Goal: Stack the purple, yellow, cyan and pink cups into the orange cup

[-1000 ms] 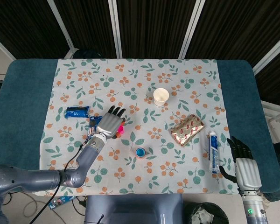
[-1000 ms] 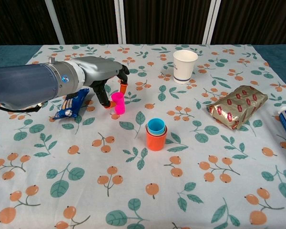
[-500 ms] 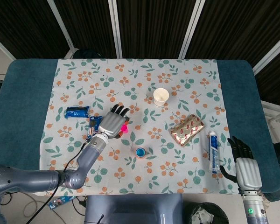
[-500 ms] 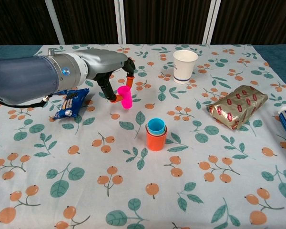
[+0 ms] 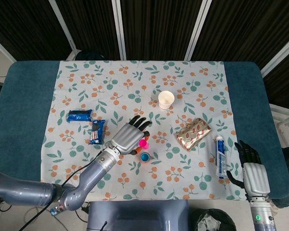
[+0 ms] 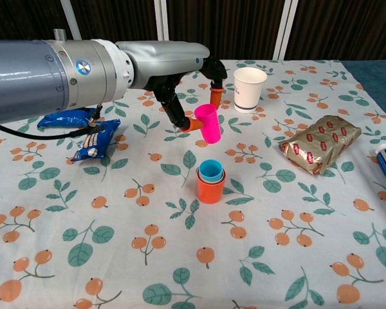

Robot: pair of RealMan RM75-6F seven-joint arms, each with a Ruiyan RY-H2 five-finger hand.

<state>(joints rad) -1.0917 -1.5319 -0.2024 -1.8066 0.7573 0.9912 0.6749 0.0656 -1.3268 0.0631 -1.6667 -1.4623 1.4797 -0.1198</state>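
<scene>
My left hand (image 6: pixel 180 71) (image 5: pixel 129 138) holds the pink cup (image 6: pixel 208 123) (image 5: pixel 143 143) pinched between its orange-tipped fingertips, lifted off the cloth and tilted. It hangs just above and slightly behind the orange cup (image 6: pixel 210 187) (image 5: pixel 145 157), which stands mid-table with the cyan cup (image 6: pixel 211 170) nested in it. The purple and yellow cups do not show on their own. My right hand (image 5: pixel 251 168) is held above the table's near right edge, fingers apart, holding nothing.
A white paper cup (image 6: pixel 249 89) stands at the back. A gold foil packet (image 6: pixel 321 143) and a toothpaste tube (image 5: pixel 220 156) lie to the right. Two blue snack packs (image 6: pixel 95 140) (image 6: pixel 65 118) lie to the left under my left arm.
My left hand has lifted the pink cup off the cloth and carried it right, toward the orange cup. The right hand has not moved.
</scene>
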